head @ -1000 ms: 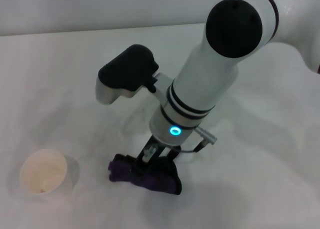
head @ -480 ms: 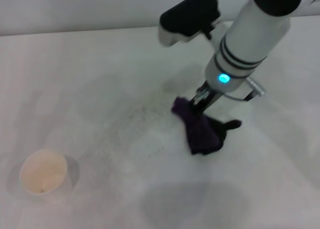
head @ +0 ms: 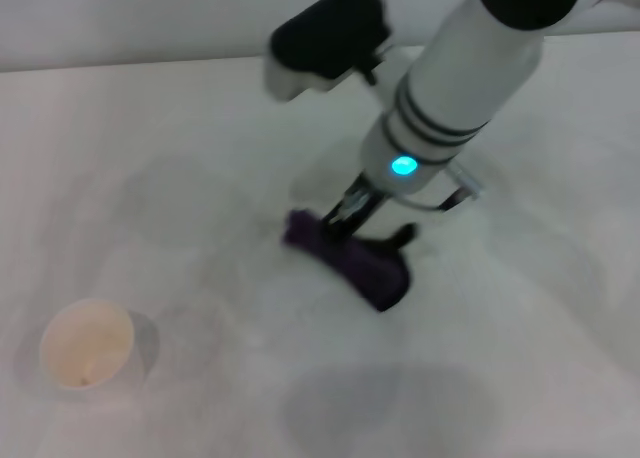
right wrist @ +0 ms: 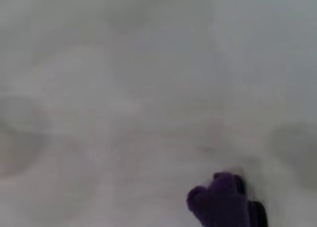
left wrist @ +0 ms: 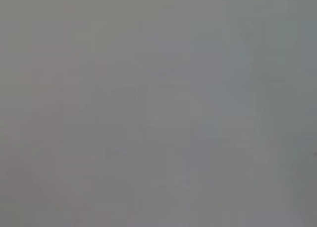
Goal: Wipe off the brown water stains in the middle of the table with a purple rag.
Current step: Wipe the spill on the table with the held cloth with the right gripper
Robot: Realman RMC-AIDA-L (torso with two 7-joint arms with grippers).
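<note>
The purple rag [head: 352, 256] lies pressed on the white table [head: 150, 128] near its middle. My right gripper [head: 340, 218] comes down from the right arm and is shut on the rag's upper edge. The rag's black part and loop [head: 404, 236] stick out on the right side. The right wrist view shows a corner of the rag [right wrist: 223, 199] on the table. The brown water stains do not show as a puddle; only faint smudges show around the rag. My left gripper is out of view; the left wrist view shows only plain grey.
A white paper cup [head: 87, 343] stands at the front left of the table. The right arm's white forearm with a blue light [head: 404, 165] and a black camera block [head: 320, 33] hang over the table's middle. The table's back edge runs along the top.
The right gripper dragged the rag from the front middle up to the right, then back left toward the middle. The cup has not moved.
</note>
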